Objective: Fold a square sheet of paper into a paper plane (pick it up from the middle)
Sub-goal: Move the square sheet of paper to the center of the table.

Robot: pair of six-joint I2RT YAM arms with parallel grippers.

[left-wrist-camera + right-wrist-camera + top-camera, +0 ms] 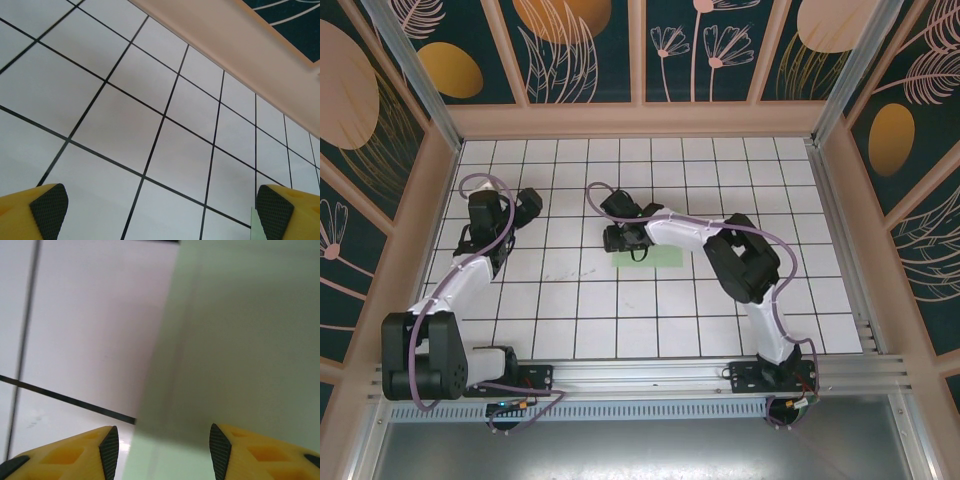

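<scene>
Right gripper (pixel 164 449) is standing roughly half open with nothing in its hold. Its two black pads (pixel 109 446) are sitting apart, one over bare tile and the other over pale green, so the jaws are straddling the left-hand edge of the square sheet of paper (pixel 240 340). Whether the fingertips are touching the table (pixel 720 310) cannot be told from the wrist view.

Faint parallel lines are running along the sheet near that edge and look like a crease. In the top view the sheet is lying flat near the middle of the white grid as a full square, partly hidden under the right arm. The right arm is reaching across to its left end.

Left gripper (pixel 162 212) is hanging as wide as it goes, empty, over bare tiles well to the left of the sheet. A thin sliver of green is showing beside its right finger in its own wrist view.

By my reading, the work is sitting at the start of the folding. The paper appears still unfolded, and no pointed nose or wings are showing yet.

The next move probably calls for catching that loose edge without dragging the whole sheet. That means getting one finger under the paper, closing gently, and having the left arm come in to pin the far side, since paper this thin is likely to slide or buckle.
</scene>
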